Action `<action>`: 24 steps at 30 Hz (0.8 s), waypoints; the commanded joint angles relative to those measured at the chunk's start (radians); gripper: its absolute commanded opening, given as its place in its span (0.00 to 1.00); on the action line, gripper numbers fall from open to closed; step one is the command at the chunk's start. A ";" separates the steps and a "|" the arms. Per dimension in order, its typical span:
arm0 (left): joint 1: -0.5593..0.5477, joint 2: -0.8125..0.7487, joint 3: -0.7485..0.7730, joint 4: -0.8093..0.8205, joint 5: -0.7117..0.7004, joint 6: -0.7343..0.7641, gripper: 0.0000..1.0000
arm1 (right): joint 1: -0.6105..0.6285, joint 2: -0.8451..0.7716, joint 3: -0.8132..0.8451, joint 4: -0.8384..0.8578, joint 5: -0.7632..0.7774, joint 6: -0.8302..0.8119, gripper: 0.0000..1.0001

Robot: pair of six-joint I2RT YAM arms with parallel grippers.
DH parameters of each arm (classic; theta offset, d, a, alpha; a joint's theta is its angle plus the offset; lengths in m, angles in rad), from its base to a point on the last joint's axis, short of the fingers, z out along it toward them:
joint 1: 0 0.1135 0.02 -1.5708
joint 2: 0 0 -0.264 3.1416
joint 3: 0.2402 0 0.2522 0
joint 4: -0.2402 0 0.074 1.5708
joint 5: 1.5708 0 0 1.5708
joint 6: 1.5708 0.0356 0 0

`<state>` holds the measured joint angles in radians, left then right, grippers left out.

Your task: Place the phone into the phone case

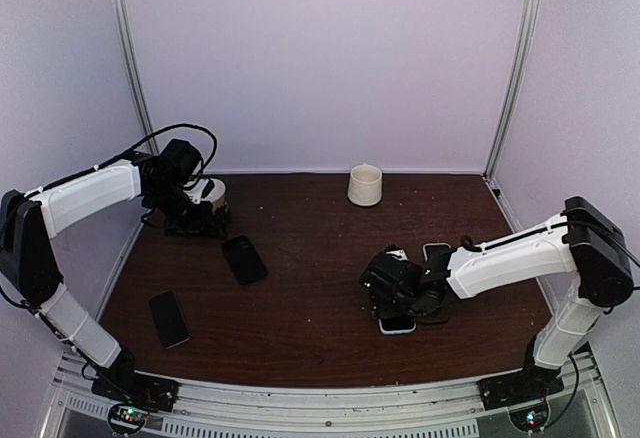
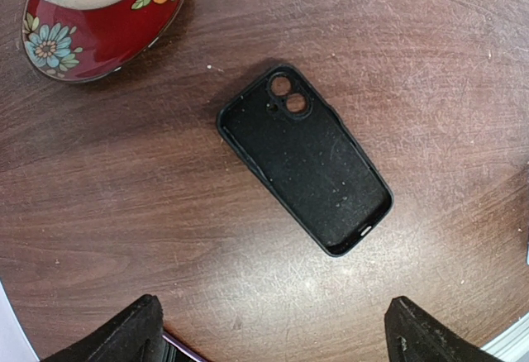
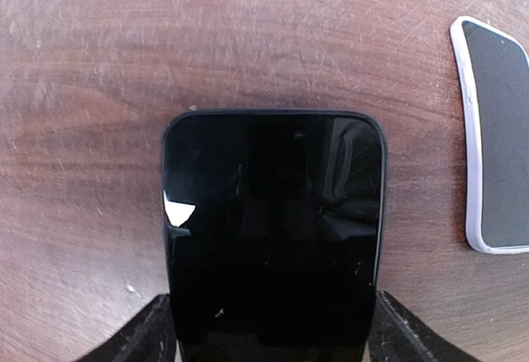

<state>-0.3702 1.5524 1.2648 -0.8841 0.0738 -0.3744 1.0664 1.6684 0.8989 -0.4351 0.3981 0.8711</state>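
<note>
My R gripper straddles phone nr table's front-right edge, fingers at its sides; can't tell if clamped. L gripper wide open by phone case.

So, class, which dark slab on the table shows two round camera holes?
The matte black case below the left gripper; the glossy phone at the right gripper shows none.

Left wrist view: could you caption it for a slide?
Open left gripper hovers over an empty black case near a floral bowl.
</note>
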 commanded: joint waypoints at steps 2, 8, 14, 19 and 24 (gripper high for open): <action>-0.004 -0.003 -0.009 0.024 -0.005 0.014 0.98 | -0.003 0.012 0.011 -0.082 -0.010 -0.011 0.88; -0.004 -0.002 -0.008 0.024 -0.002 0.015 0.98 | -0.009 -0.020 0.036 -0.110 0.001 -0.051 1.00; -0.004 -0.010 -0.007 0.024 -0.002 0.015 0.98 | -0.040 -0.108 0.045 -0.125 -0.001 -0.122 1.00; -0.004 -0.013 -0.007 0.024 0.005 0.015 0.97 | -0.068 -0.189 0.039 -0.115 -0.059 -0.179 0.99; -0.004 -0.015 -0.007 0.024 0.007 0.015 0.98 | -0.109 -0.269 -0.014 -0.064 -0.142 -0.184 1.00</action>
<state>-0.3702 1.5524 1.2648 -0.8837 0.0750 -0.3725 0.9840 1.4593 0.9215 -0.5346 0.3149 0.7101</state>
